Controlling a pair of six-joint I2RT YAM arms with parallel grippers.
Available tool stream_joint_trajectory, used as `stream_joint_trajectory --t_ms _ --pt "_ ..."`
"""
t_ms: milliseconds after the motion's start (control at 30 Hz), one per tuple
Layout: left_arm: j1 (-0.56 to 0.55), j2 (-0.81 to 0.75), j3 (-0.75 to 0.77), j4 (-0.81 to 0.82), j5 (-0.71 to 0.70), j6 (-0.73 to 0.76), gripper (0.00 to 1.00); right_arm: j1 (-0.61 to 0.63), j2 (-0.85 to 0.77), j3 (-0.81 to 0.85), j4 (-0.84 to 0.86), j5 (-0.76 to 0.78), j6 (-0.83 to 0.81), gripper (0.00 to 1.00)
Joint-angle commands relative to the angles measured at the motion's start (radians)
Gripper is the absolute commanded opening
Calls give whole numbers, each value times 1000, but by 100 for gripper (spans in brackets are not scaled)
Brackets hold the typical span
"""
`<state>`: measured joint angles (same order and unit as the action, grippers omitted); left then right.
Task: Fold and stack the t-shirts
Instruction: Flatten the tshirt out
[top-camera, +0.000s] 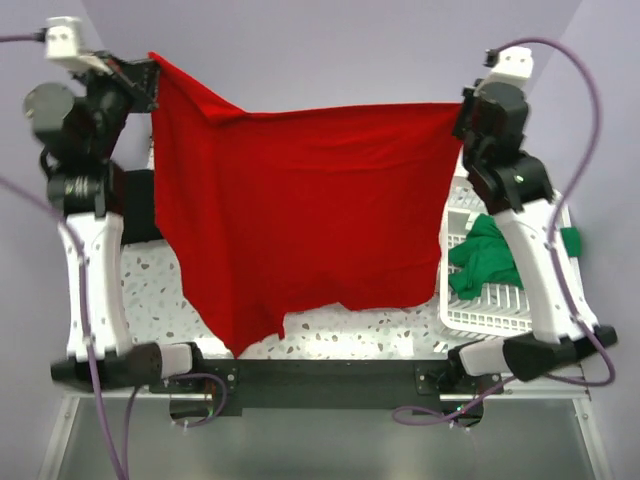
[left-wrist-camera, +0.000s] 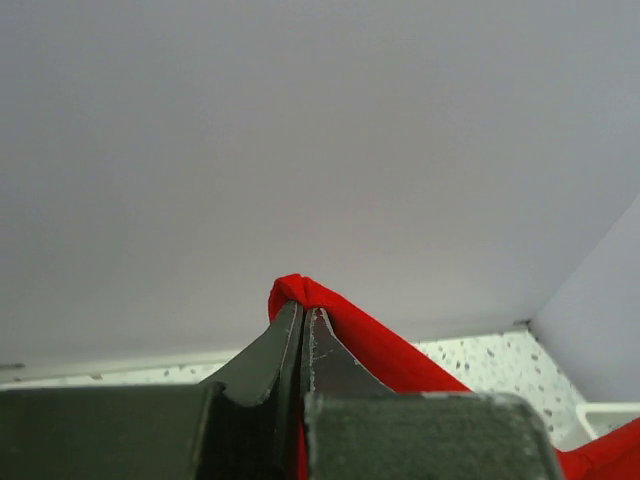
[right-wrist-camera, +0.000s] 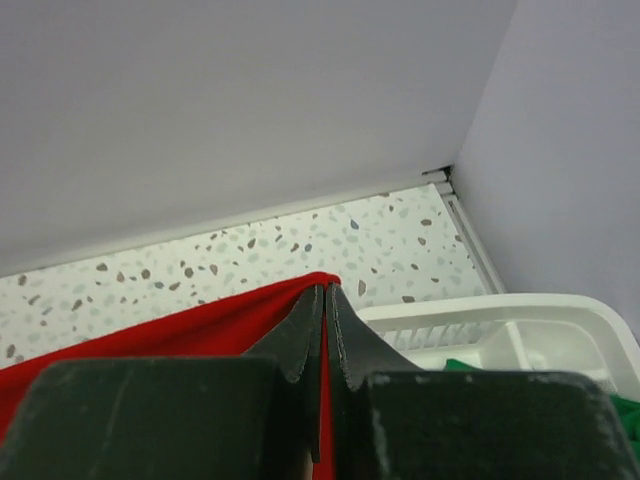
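I find the red t-shirt (top-camera: 310, 200) hanging spread above the table (top-camera: 330, 325), its hem uneven. The left gripper (left-wrist-camera: 303, 315) and right gripper (right-wrist-camera: 325, 295) each pinch only a thin top corner. Risk: a tug could pull one corner free.

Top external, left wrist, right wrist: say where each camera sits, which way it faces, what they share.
Top external: above and behind, looking down on the table; left arm and right arm hold the red t-shirt spread.
Left wrist: on its arm, facing the back wall past the left tool, shut on cloth.
Right wrist: likewise, right tool, white basket beyond.
Shared: the red t-shirt.
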<state>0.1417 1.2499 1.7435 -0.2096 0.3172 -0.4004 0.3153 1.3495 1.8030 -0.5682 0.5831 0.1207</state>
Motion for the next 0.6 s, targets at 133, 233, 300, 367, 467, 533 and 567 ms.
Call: stream_joint_trajectory --t_ms 133,233,300,367,467,533,567 --pt "-30 632 161 113 213 34 33 -123 423 106 94 -130 25 0" --pt "-56 810 386 -2 224 61 65 -150 664 319 6 -155 7 6" --pt "-63 885 416 -30 198 49 75 -168 835 517 -63 -195 8 34" --pt "-71 841 354 -40 171 46 81 -176 904 608 -127 -213 11 74" --pt "-93 682 139 15 120 55 86 -176 883 549 -88 -276 19 95" --pt "-108 613 12 -2 93 58 87 -173 829 498 -61 -339 20 98" --pt "-125 558 -25 -14 82 60 87 -165 808 451 -55 -356 20 98"
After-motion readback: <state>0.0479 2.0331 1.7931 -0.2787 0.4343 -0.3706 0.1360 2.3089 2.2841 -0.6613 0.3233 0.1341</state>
